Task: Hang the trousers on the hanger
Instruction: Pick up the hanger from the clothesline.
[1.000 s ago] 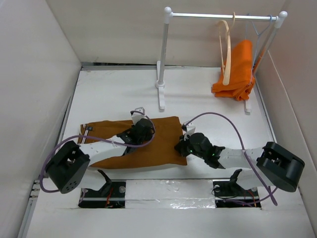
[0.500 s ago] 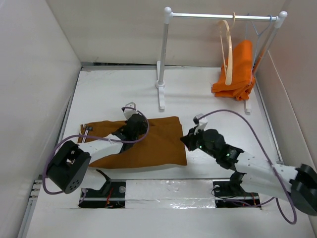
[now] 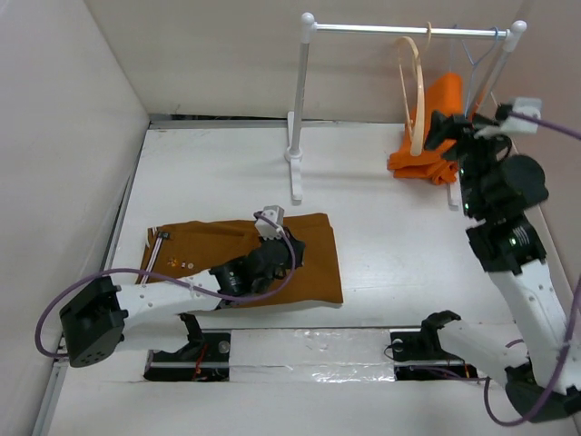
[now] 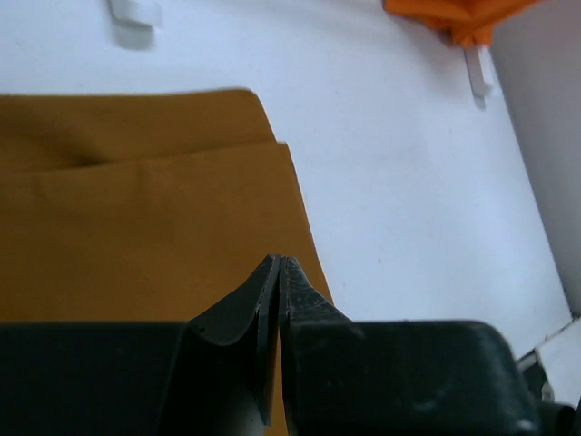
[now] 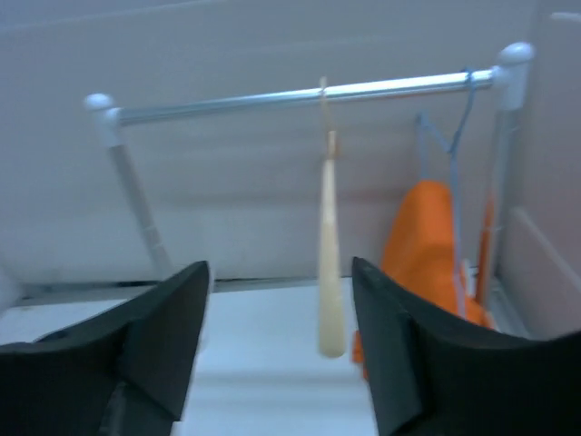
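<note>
- The trousers [image 3: 313,272] lie flat on the white table [image 3: 227,173], near its front edge and to the left of the middle. They are folded lengthwise, with the striped waistband at the far left end.
- The left arm stretches across the trousers. The left gripper [image 4: 277,272] is clenched, its two tips pressed together above the brown cloth near its right end. I cannot tell whether any cloth is nipped between them.
- The hanger [image 3: 418,109] hangs by its hook from the metal rail [image 3: 363,28] at the back right, well apart from the trousers. It is turned nearly edge-on and carries nothing.
- The right gripper [image 5: 277,272] is raised at the right side and faces the rack. Its jaws are spread wide with nothing in them, and in its own camera the hanger shows in the gap between them, some way beyond.
- Just behind and to the right of the hanger, an orange garment [image 3: 422,168] droops from a thin wire hanger [image 3: 477,64] on the same rail, its folds reaching the table.
- The rack's left post [image 3: 300,109] and its foot stand on the table between the trousers and the hanger.
- A purple cable [image 3: 182,277] loops along the left arm over the cloth.
</note>
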Tool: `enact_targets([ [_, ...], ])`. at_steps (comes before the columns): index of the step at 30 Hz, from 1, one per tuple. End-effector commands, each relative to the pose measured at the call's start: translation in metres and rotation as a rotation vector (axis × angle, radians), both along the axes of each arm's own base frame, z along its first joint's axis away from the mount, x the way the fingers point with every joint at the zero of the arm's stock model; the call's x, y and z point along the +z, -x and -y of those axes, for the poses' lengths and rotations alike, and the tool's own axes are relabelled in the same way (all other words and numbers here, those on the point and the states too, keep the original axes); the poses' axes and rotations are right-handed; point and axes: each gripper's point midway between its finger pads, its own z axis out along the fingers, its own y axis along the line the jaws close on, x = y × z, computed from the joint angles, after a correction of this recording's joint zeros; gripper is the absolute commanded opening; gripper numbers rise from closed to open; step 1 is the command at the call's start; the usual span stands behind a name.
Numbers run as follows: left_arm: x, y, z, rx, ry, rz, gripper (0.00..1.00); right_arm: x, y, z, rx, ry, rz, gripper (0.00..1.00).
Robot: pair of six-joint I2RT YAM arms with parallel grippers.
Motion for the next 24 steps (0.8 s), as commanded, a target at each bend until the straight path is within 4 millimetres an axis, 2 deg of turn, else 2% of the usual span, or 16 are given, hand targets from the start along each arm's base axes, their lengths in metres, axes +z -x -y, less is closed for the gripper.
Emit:
enact_targets([
  [1,0.022,0.009,0.020,0.002,0.015,0.042,0.00,-0.050,-0.062,0.014,-0.127,0.217,-0.254,0.85],
  [2,0.015,0.022,0.032,-0.036,-0.007,0.035,0.00,-0.039,-0.068,0.019,-0.152,0.236,-0.249,0.94],
  [3,0.016,0.025,0.035,-0.024,-0.005,0.033,0.00,-0.040,-0.078,0.028,-0.180,0.249,-0.264,0.95],
  [5,0.007,0.038,0.047,-0.055,-0.021,0.023,0.00,-0.048,-0.102,0.033,-0.193,0.257,-0.302,0.96],
  [9,-0.005,0.056,0.061,-0.090,-0.045,0.001,0.00,-0.068,-0.137,0.044,-0.174,0.249,-0.359,0.91],
  [10,-0.007,0.058,0.061,-0.085,-0.046,-0.007,0.00,-0.073,-0.142,0.046,-0.172,0.248,-0.373,0.88],
  [11,-0.011,0.058,0.061,-0.079,-0.058,-0.013,0.00,-0.078,-0.147,0.048,-0.167,0.247,-0.387,0.80],
  [12,-0.014,0.059,0.061,-0.084,-0.062,-0.020,0.00,-0.087,-0.154,0.048,-0.148,0.250,-0.407,0.76],
  [18,-0.020,0.063,0.061,-0.090,-0.071,-0.032,0.00,-0.102,-0.173,0.041,-0.081,0.248,-0.427,0.65],
  [19,-0.019,0.062,0.061,-0.088,-0.075,-0.030,0.00,-0.105,-0.176,0.038,-0.068,0.248,-0.430,0.60],
  [20,-0.019,0.062,0.060,-0.084,-0.079,-0.028,0.00,-0.104,-0.177,0.037,-0.063,0.243,-0.423,0.50],
  [24,-0.020,0.061,0.059,-0.076,-0.078,-0.029,0.00,-0.098,-0.177,0.034,-0.052,0.234,-0.387,0.33],
])
